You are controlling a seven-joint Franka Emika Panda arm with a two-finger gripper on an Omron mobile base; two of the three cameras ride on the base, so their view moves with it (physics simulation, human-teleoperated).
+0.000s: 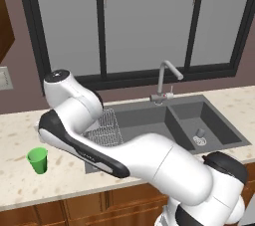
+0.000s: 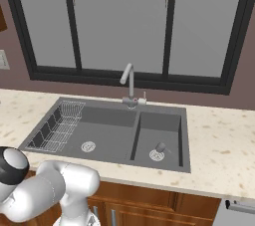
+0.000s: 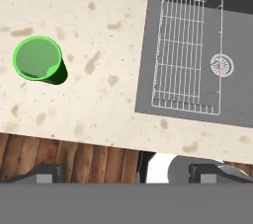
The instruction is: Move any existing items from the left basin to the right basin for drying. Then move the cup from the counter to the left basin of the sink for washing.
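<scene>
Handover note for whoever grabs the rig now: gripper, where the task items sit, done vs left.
Gripper: open, holding nothing, above the counter edge between the cup and the sink.
Small grey item: in the right basin, beside its drain.
Left basin: holds the wire rack and drain, no loose item seen.
Cup: upright on the counter, left of the sink.
Done: first step looks finished.
Left: grasp the cup and set it in the left basin.
</scene>
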